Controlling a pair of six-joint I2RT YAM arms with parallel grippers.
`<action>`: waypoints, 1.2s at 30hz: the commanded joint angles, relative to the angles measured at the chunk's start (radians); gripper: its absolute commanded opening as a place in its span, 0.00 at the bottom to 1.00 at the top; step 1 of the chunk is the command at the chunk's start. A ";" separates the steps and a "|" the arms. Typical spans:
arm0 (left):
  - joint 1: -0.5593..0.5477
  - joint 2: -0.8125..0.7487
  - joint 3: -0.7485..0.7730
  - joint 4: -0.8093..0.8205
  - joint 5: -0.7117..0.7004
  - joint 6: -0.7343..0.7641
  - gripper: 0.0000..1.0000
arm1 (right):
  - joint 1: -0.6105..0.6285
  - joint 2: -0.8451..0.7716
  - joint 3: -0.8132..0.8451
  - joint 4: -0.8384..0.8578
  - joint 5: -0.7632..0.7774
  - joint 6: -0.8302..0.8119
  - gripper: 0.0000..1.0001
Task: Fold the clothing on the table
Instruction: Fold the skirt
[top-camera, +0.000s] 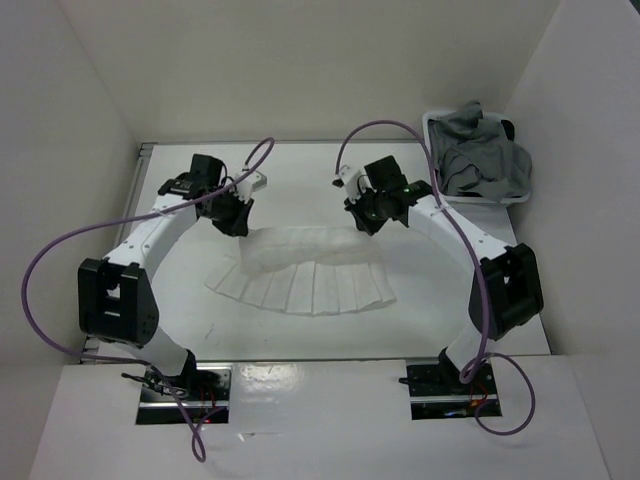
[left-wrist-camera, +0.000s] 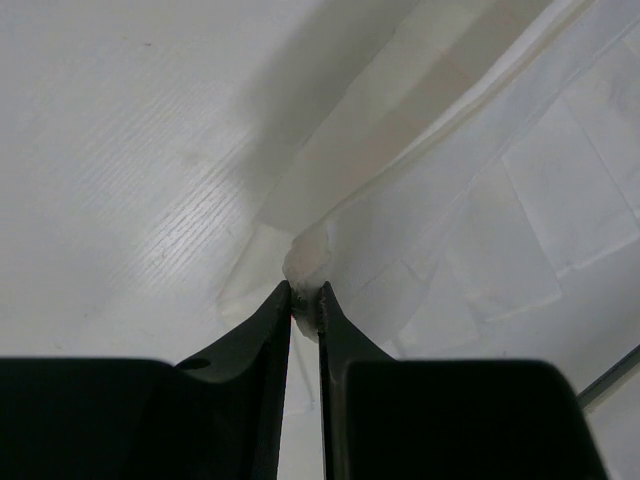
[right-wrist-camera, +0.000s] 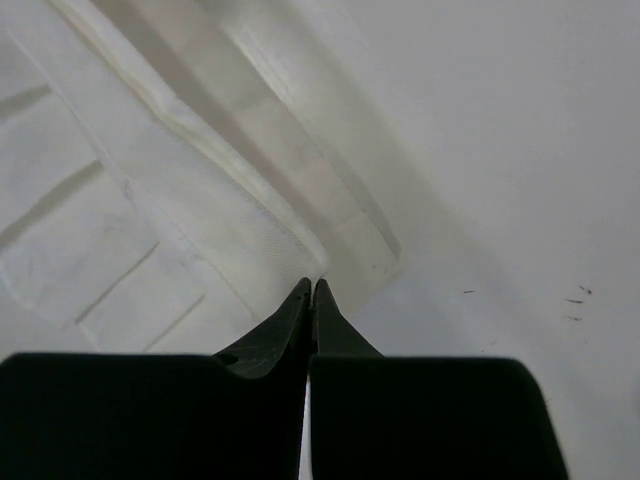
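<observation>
White matte table (top-camera: 300, 180), boxed in by plain white walls (top-camera: 300, 60). Skirt (top-camera: 310, 280) fanned out mid-table, hem toward near edge, far side lifted. Left gripper (top-camera: 238, 224) pinches a bunch of its left end; right gripper (top-camera: 362, 222) clamped tight on its right end. White bin (top-camera: 430, 122) of grey garments (top-camera: 485, 155) at far right corner.
</observation>
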 joint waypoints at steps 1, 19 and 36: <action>-0.008 -0.088 -0.065 0.038 -0.009 0.117 0.00 | 0.034 -0.081 -0.042 0.021 -0.055 -0.091 0.00; 0.023 -0.255 -0.275 0.072 -0.084 0.225 0.17 | 0.443 -0.055 -0.169 -0.204 -0.190 -0.270 0.03; 0.124 -0.346 -0.274 0.058 -0.066 0.185 0.99 | 0.499 -0.134 -0.163 -0.235 -0.158 -0.266 0.60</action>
